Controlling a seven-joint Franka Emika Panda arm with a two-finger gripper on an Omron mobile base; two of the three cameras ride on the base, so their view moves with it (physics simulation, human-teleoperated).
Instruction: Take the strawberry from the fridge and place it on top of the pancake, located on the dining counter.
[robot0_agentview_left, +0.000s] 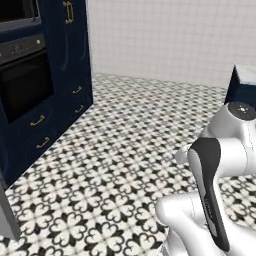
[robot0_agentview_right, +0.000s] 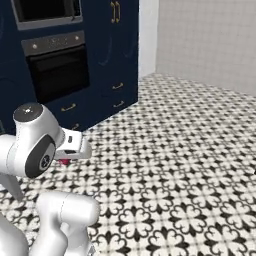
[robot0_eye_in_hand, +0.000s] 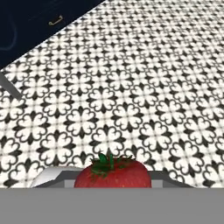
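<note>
Left base view: you have the white arm (robot0_agentview_left: 215, 170) folded at lower right over the black-and-white patterned floor (robot0_agentview_left: 115, 150). Navy cabinets (robot0_agentview_left: 75, 65) with brass handles and a built-in oven (robot0_agentview_left: 25, 80) run up the left edge. A navy block with a pale top (robot0_agentview_left: 243, 85) stands at the right edge, near the tiled back wall (robot0_agentview_left: 165, 35).

Right base view: the arm's wrist sits at left, reaching toward the cabinets. A sliver of dark red, the strawberry (robot0_agentview_right: 64, 161), peeks out under the white hand, just beside the round joint. You cannot see the fingertips here. The oven (robot0_agentview_right: 57, 70) and drawers fill the upper left.

Hand view: the strawberry (robot0_eye_in_hand: 113, 175), green leaves on top, sits at bottom centre, held up off the floor tiles that spread beyond it. The claw (robot0_eye_in_hand: 113, 183) reads as clamped on the berry, though the fingers themselves are hidden behind it. A cabinet drawer (robot0_eye_in_hand: 43, 19) crosses the top-left corner.
</note>
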